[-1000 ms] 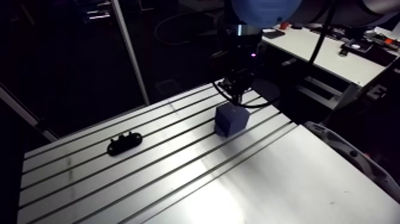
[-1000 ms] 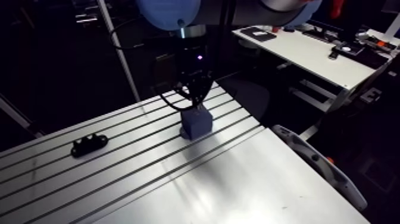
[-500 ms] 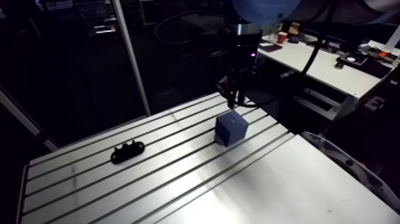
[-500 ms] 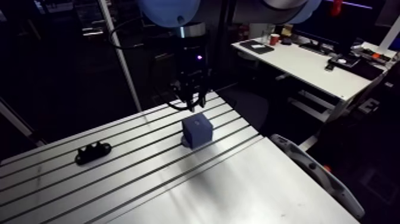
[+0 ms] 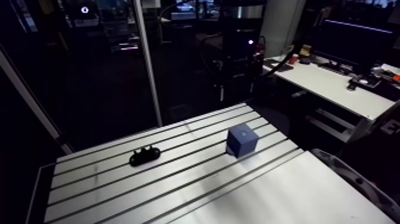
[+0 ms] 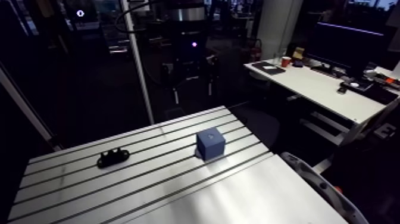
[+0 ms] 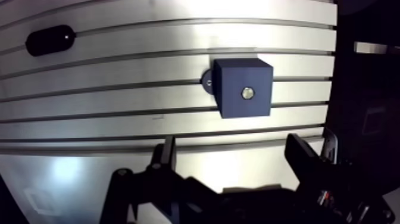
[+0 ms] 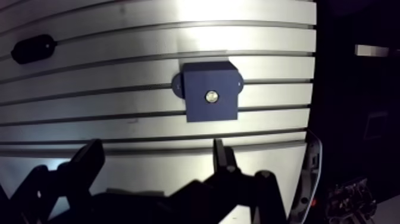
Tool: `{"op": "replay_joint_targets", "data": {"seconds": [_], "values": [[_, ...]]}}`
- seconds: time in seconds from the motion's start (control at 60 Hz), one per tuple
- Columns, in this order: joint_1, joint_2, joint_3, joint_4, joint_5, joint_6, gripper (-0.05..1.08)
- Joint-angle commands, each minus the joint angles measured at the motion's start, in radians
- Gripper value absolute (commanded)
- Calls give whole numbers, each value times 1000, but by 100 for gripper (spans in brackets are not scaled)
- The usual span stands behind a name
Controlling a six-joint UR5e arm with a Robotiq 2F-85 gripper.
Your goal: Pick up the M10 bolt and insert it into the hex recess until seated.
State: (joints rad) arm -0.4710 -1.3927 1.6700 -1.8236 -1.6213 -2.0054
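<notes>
On the slotted aluminium bench [image 5: 178, 190], right of ctr, sits a dark-blue cube block [image 5: 241, 141]. It stands flat on its base, w/ small mounting tabs [image 8: 176, 83] sticking out low down at two opposite sides. The M10 bolt [image 7: 247, 93] is in the block: all that shows is a small shiny round spot, dead ctr in the top face. Whether it's flush or slightly sunk, can't tell from here, and the hex outline is too small to read.

Well to the left of the block, and apart from it, lies a low black rounded piece [image 5: 144, 156], long side running along the slots. A bright glare patch covers the near part of the bench.

The robot's jaws hang high up by the far side of the bench, pointing down, well clear of the block and of the black piece. From the wrist view both fingers [image 7: 163, 156] are spread wide w/ nothing btwn them and nothing touching either one, so they're empty. The block lies ahead of the jaws, approx in line w/ the gap, top face toward the wrist.
</notes>
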Motion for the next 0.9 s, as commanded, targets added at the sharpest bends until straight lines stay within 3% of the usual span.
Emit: {"op": "replay_joint_targets", "data": {"seconds": [0.017, 0.317, 0.5, 0.65, 0.9], "values": [[201, -38, -127, 162, 10, 181, 0], [304, -36, -186, 220, 8, 242, 0], [321, -36, -232, 239, 7, 277, 0], [365, -35, -269, 262, 10, 288, 0], [397, -28, -291, 295, 16, 305, 0]]}}
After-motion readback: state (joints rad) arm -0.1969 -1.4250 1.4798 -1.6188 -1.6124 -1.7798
